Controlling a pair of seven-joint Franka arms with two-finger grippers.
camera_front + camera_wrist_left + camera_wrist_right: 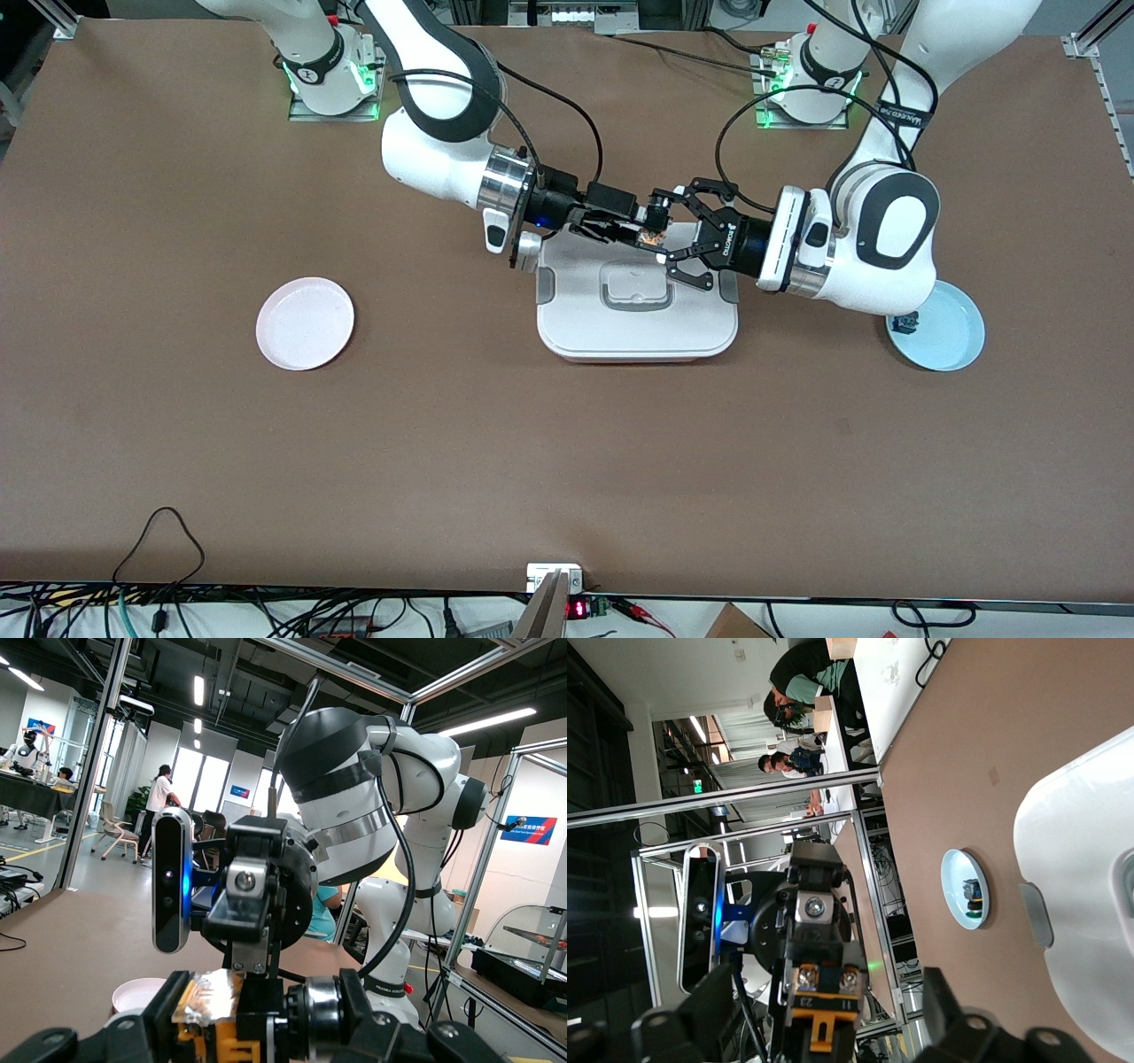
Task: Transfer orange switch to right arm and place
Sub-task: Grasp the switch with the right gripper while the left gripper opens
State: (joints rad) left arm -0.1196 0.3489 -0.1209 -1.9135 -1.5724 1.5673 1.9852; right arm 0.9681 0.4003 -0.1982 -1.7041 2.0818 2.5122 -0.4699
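The orange switch [651, 237] is up in the air over the white lidded box [638, 328] in the middle of the table. My left gripper [661, 230] is shut on the orange switch, with a finger at each end of it. In the left wrist view the orange switch [221, 1019] sits between the left gripper's [266, 1032] fingers. My right gripper [640, 232] meets it from the right arm's end. In the right wrist view the right gripper's [819, 1028] fingers [682, 1019] stand wide on either side of the orange switch [824, 1001], with a gap on both sides.
A pink plate [305, 323] lies toward the right arm's end. A pale blue plate [952, 341] lies toward the left arm's end, partly under the left arm. It holds a small green-capped part [905, 323].
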